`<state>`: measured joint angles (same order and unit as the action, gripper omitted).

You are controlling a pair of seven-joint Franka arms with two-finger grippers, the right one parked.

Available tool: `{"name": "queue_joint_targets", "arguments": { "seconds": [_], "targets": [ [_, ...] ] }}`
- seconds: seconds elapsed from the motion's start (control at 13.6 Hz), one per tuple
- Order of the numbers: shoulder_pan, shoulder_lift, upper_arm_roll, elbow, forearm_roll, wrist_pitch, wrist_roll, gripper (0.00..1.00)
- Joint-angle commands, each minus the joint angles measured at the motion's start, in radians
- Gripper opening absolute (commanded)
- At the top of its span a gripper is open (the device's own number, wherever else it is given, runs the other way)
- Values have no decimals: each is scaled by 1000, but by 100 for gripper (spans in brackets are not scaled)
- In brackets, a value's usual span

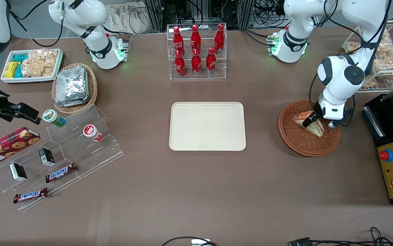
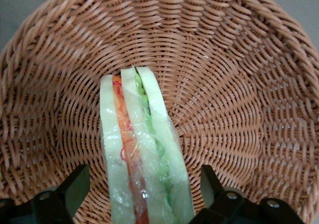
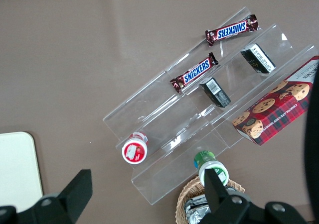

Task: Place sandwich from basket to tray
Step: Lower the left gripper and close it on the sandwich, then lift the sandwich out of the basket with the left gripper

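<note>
Right now the left arm's gripper (image 2: 142, 194) is coming down over the basket (image 1: 298, 145), its fingers (image 2: 75, 186) spread wide and straddling the sandwich (image 2: 142, 154) without touching it. The wedge stands on edge, its long axis running straight between them. The tray (image 1: 207, 126) lies well apart, toward the table's middle.

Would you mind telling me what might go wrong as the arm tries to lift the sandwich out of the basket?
The claw straddles the sandwich, fingers open, not touching. The sandwich is soft and film-wrapped, so it may squash or slip when gripped. The claw is coming down into the basket, so a finger could catch the weave.
</note>
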<state>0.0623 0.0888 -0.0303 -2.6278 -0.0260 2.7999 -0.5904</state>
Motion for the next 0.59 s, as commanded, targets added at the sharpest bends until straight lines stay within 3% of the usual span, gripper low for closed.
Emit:
{"name": "queue_joint_targets", "arguments": {
  "seconds": [0.0, 0.22, 0.51],
  "targets": [
    [-4, -6, -5, -11, -9, 27, -17, 20],
    [-9, -15, -7, -6, -8, 20, -5, 11],
    [-9, -119, -10, 6, 4, -97, 116, 10]
  ]
}}
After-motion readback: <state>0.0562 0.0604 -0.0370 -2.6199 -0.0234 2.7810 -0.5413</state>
